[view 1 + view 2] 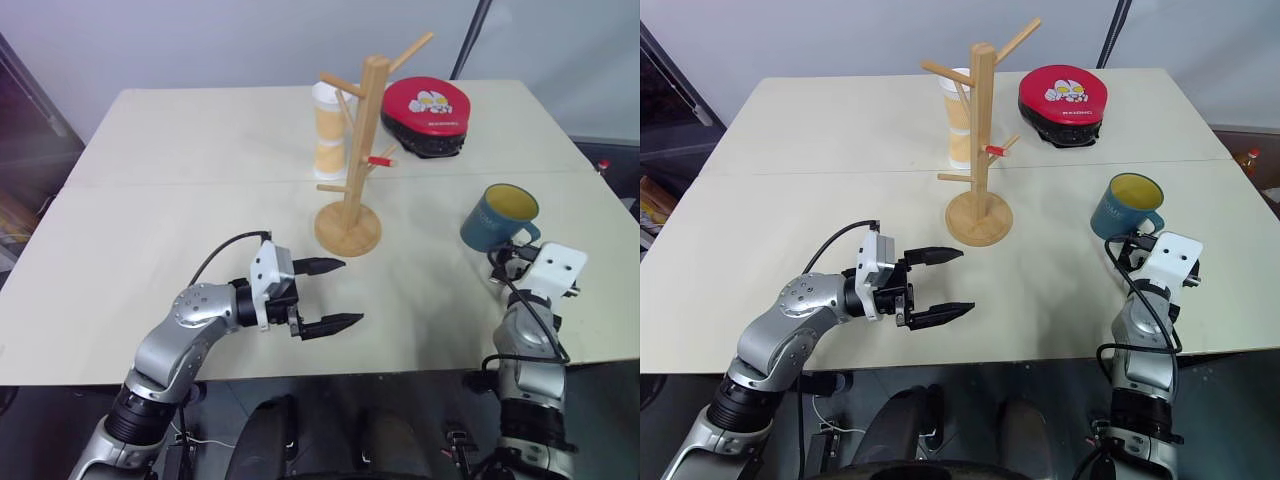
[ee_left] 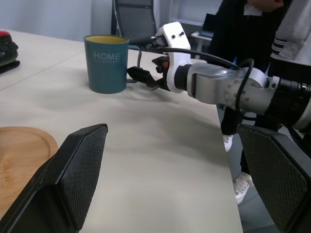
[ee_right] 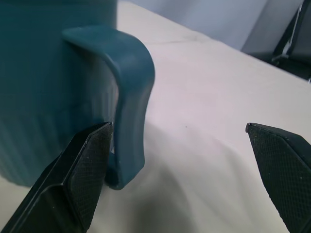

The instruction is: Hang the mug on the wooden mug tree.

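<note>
Teal-blue mug (image 1: pixel 497 219), yellow inside, loop handle, "HOME" lettering

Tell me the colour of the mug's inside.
Yellow inside the dark teal mug; the right eye view shows it best.

Both arms are built of silver-grey rounded metal segments joined by black collars. The left arm (image 1: pixel 190 330) carries a white block at the wrist, with a black cable looping over it at 12 o'clock. The left gripper (image 1: pixel 330 295) has two black tapered fingers with cross-hatched pads (image 2: pixel 85 170). The right arm (image 2: pixel 228 90) bears a white housing with small dark screw holes, black cables curling around it, and an orange-red detail beside the right gripper (image 2: pixel 141 77).
</note>
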